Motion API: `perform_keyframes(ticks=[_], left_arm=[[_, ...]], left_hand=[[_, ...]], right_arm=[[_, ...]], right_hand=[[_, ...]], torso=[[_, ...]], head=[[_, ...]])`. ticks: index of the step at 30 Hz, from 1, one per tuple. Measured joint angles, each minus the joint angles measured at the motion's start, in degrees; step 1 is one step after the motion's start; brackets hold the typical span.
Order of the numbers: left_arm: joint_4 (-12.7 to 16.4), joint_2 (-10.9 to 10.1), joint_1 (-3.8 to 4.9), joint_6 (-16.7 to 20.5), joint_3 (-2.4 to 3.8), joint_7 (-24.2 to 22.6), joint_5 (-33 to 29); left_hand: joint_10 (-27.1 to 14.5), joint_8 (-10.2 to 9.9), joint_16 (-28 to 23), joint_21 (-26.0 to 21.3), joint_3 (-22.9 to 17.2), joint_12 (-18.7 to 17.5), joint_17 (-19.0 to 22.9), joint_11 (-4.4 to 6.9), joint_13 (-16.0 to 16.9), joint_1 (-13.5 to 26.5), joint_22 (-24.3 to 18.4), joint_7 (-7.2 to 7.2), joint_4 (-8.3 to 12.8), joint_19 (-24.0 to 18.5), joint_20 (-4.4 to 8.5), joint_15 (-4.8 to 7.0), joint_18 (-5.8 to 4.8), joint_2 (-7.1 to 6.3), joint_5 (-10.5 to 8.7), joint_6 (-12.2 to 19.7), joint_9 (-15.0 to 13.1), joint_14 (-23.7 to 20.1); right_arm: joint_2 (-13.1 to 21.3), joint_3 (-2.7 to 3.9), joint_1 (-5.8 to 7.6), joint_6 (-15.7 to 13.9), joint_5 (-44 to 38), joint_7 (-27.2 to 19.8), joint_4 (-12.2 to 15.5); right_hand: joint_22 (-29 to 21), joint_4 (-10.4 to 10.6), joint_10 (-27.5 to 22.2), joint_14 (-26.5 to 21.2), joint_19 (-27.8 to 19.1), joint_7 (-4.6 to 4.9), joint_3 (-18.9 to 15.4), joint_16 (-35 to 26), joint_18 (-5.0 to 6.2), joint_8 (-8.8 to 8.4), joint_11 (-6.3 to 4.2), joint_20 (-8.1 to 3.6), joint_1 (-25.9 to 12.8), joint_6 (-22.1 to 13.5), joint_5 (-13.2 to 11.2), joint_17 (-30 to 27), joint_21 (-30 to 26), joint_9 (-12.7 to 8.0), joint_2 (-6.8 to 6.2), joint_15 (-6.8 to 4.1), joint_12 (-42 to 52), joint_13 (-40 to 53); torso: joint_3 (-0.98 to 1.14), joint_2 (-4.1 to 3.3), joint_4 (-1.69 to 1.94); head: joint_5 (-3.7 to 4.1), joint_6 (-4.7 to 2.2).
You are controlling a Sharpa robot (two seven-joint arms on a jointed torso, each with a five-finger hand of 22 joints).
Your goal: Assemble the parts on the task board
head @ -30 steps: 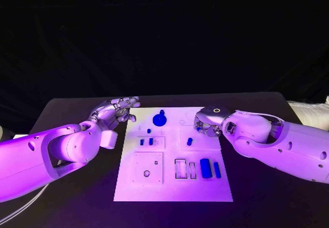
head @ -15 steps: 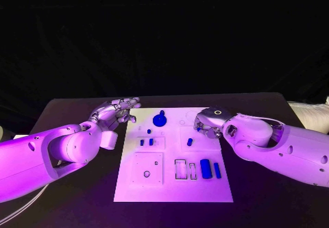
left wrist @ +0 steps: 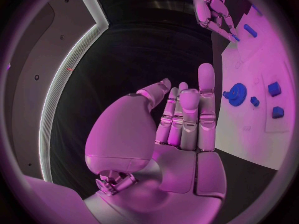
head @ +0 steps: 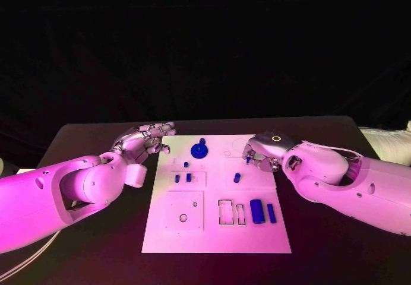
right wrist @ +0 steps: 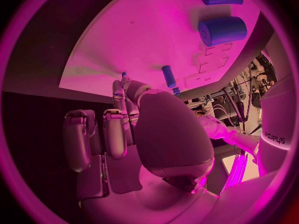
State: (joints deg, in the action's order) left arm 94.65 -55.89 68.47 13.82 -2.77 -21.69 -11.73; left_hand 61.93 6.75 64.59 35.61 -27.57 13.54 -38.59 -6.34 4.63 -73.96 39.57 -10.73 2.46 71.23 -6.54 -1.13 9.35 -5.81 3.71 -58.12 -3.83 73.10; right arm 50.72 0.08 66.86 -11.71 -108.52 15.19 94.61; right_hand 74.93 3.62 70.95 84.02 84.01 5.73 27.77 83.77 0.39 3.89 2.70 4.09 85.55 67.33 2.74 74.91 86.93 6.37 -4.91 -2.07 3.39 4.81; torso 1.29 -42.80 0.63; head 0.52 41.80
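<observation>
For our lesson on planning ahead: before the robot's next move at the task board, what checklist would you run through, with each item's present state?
1. Right hand has its part: ok, a small blue peg is pinched at its fingertips.
2. Left hand is free: ok, it holds nothing, beside the task board.
3. Task board lies flat: ok.
4. Blue gear is fully seated: cannot tell.
5. Blue cylinders are clear of both hands: ok.
6. Hole meant for the peg: cannot tell.
</observation>
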Motion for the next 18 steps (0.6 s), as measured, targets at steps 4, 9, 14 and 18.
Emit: perform_keyframes(ticks=[4,9,14,18], left_arm=[[-0.15,-0.04,0.00,0.01,0.00,0.02,0.00],[-0.24,-0.05,0.00,0.01,0.00,0.03,0.00],[-0.30,-0.03,0.00,0.01,0.00,0.04,0.00],[-0.31,0.04,0.00,0.01,0.00,0.04,0.00]], left_hand=[[0.00,0.00,0.00,0.00,0.00,0.00,0.09,0.00,0.00,0.00,0.00,0.00,0.00,0.00,0.00,0.00,0.00,0.00,0.00,0.00,0.00,0.00],[-0.19,0.00,0.00,0.00,0.00,0.00,0.09,-0.19,0.00,0.00,0.00,-0.21,0.00,0.00,0.00,0.00,0.00,0.00,0.00,0.21,0.00,0.00],[-0.20,0.00,0.00,0.00,0.00,0.00,0.15,-0.20,0.00,0.00,-0.05,-0.21,0.00,0.00,0.00,0.00,0.00,0.00,0.00,0.21,-0.01,0.00],[-0.20,0.00,0.00,0.00,0.16,0.24,0.24,-0.20,0.00,0.00,-0.05,-0.01,0.16,0.00,0.00,0.00,0.00,0.00,0.00,0.41,-0.01,0.00]], right_arm=[[0.88,0.35,0.04,-0.96,0.13,0.01,1.66],[1.52,0.72,0.09,-2.05,0.29,0.02,4.14],[1.03,0.88,0.09,-3.08,0.45,0.01,7.00],[-0.52,0.93,-0.05,-3.59,0.53,-0.04,8.48]], right_hand=[[0.00,-0.08,0.09,0.00,0.00,0.02,0.08,0.00,0.00,-0.05,0.09,0.00,-0.23,0.02,0.00,0.00,0.00,0.02,-0.23,0.00,0.00,-0.01],[-0.01,-0.15,0.09,0.00,0.00,0.20,0.15,0.00,0.00,-0.17,0.10,0.00,-0.23,0.20,0.00,0.00,0.00,0.02,-0.23,0.00,0.00,-0.02],[-0.01,-0.16,0.12,-0.22,0.00,0.20,0.15,0.00,0.00,-0.23,0.13,0.00,-0.52,0.20,0.00,-0.01,0.00,0.01,-0.52,0.22,0.00,-0.03],[-0.01,-0.16,0.14,-0.07,0.00,0.20,0.15,0.00,0.00,-0.28,0.15,0.00,-0.53,0.19,0.00,0.01,0.00,0.06,-0.51,0.37,0.00,-0.02]], torso=[[0.00,-0.01,-0.01],[0.00,-0.03,-0.01],[0.00,-0.03,0.02],[-0.02,-0.04,0.02]], head=[[0.02,-0.01],[0.07,-0.04],[-0.37,0.02],[-1.05,0.18]])
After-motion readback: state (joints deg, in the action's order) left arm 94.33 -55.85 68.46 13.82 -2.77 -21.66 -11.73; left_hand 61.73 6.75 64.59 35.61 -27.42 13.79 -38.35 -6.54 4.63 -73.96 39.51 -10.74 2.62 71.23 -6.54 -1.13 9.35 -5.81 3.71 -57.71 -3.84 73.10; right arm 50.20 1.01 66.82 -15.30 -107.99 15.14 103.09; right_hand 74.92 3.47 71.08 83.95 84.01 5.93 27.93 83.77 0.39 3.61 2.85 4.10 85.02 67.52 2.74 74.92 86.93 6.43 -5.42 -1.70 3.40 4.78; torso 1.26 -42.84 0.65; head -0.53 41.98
